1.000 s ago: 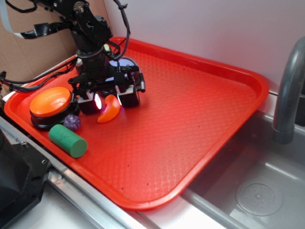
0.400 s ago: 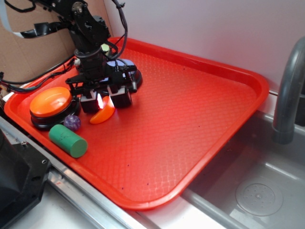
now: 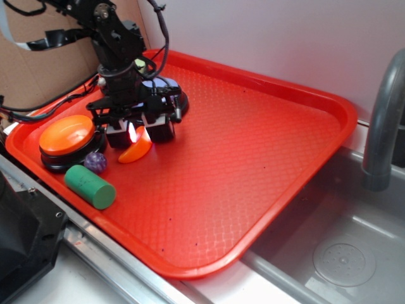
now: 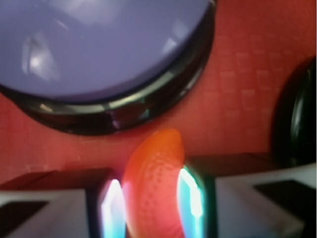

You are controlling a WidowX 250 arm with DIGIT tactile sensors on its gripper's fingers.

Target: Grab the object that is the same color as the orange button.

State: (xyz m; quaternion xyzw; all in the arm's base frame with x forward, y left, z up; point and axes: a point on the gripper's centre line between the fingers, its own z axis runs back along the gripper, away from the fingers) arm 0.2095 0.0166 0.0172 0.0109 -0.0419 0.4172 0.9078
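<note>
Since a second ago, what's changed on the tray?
The gripper closed in on the orange crescent: its fingers, wide apart before, now press both sides of it. The crescent shifted slightly toward the orange button. The button, purple ball and green cylinder stayed put.

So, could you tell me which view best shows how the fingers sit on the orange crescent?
The wrist view: the orange crescent fills the gap, both fingers against its sides. In the exterior view the gripper hides its upper end; only the lower curve shows on the tray.
</note>
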